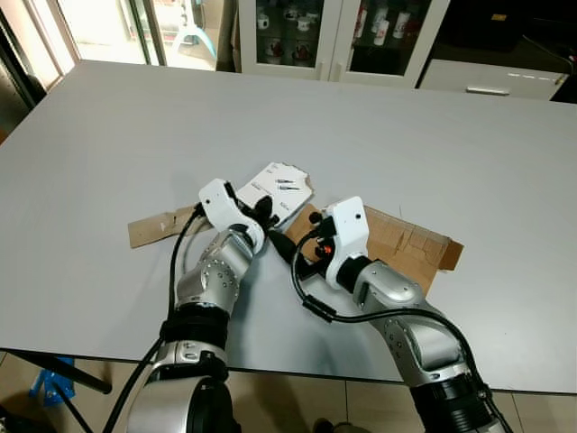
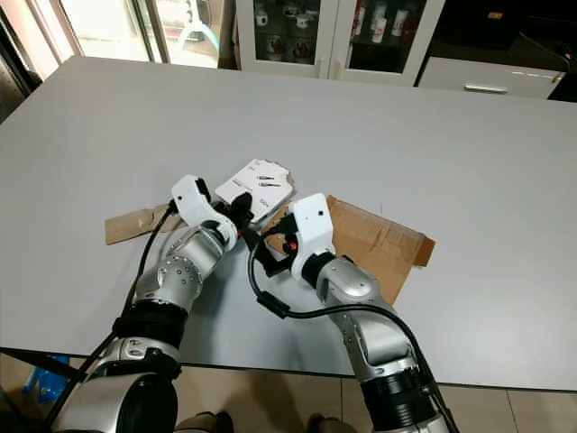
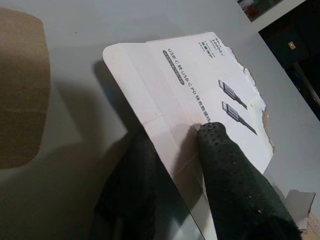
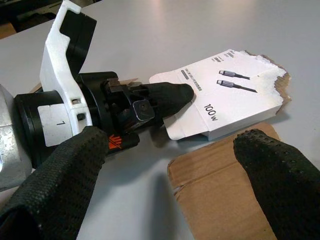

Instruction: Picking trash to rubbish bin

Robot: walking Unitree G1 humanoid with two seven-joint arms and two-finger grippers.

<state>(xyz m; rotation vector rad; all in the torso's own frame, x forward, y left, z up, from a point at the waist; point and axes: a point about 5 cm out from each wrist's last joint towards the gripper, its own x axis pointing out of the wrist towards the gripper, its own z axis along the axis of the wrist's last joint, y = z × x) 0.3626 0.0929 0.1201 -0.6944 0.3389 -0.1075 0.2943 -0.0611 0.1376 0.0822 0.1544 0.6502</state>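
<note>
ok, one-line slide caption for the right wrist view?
Left gripper jaws are open at the torn white cable box flap; open right gripper hovers over brown cardboard.

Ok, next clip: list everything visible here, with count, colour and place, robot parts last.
Table: one, pale grey, spanning the view.
Cable box: one, white, torn, printed with cables, lying mid-table.
Cardboard sheet: one, brown, flattened, under and beside the right arm.
Cardboard strip: one, brown, to the left of the left arm.
Cabinet: one, white with glass doors, mugs inside, beyond the table.
Blue object: one, on the floor under the table's near-left edge.
Left gripper: one, black fingers open at the cable box's flap.
Right gripper: one, black fingers open above the cardboard sheet's edge.
</note>
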